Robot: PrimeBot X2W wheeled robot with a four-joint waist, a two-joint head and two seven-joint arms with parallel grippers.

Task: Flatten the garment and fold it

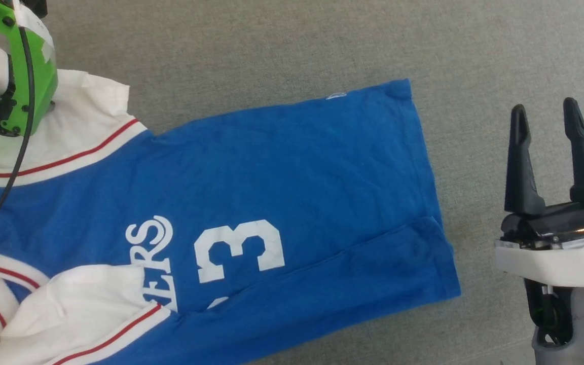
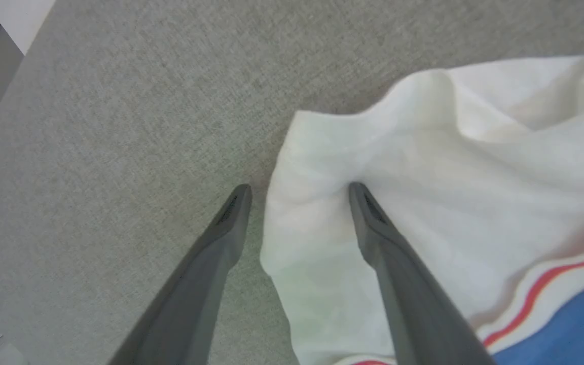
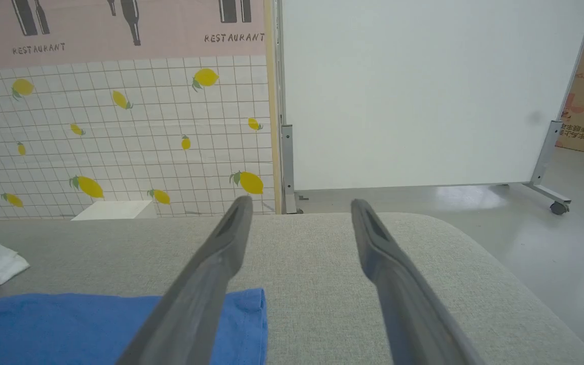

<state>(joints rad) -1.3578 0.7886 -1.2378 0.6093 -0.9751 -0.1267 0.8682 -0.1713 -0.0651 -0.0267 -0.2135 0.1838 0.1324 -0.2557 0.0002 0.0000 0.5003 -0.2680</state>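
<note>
Both hands are gaping wide, holding nothing: the left hand (image 2: 299, 187) is straddling the edge of the white sleeve (image 2: 424, 177) at far left, the right hand (image 1: 544, 104) hovering right of the garment (image 1: 271, 172) on the grey surface (image 1: 271, 40). Pinching the sleeve low, then pulling outward, is looking wisest. Readable: "3" (image 1: 241, 248), "ERS" (image 1: 155, 263); wall poster (image 3: 119, 25) "RESTAURANT".

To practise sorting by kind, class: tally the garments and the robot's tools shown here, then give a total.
garment: 1
left tool and right tool: 2
total: 3
</note>
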